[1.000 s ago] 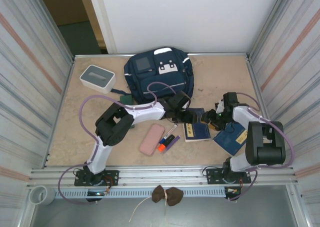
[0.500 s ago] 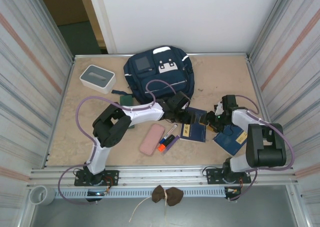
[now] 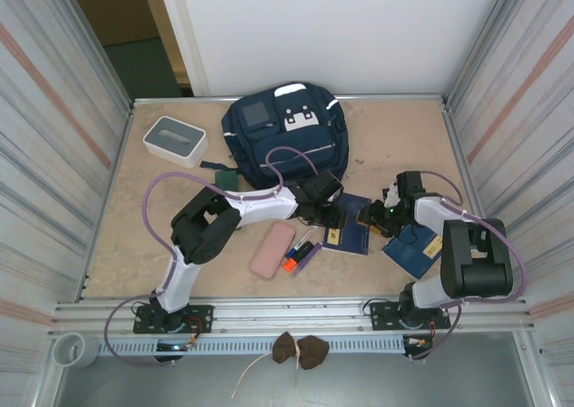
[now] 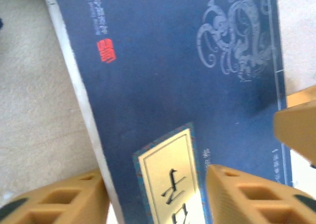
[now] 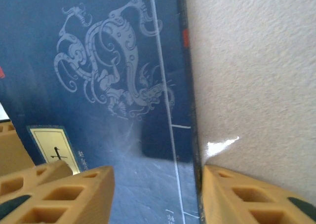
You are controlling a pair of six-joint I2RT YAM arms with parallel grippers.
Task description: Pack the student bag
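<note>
The student bag (image 3: 285, 131), a large navy blue fabric backpack with white patches and a grey front square, lies at the desk's (image 3: 395, 138) 12 o'clock edge, against the white wall. A small white-and-grey box (image 3: 175, 141) sits at the bag's 9 o'clock, apart from it. At the bag's 5 o'clock a flat navy blue book with a cream title label (image 3: 350, 234) lies on the desk.

The left hand (image 3: 334, 214) is at the book's 9 o'clock edge. In the left wrist view its tan fingers (image 4: 54, 200) stand apart astride the pale page edge, pinching nothing. The right hand (image 3: 375, 213) is at the 3 o'clock edge, its fingers (image 5: 256, 199) likewise spread, one over the cover, one over bare desk. Whether either hand touches the book I cannot tell.

A second navy book (image 3: 414, 248) lies at 4 o'clock of the first. A pink pencil case (image 3: 273, 249) and an orange marker (image 3: 291, 263) lie at its 8 o'clock.
</note>
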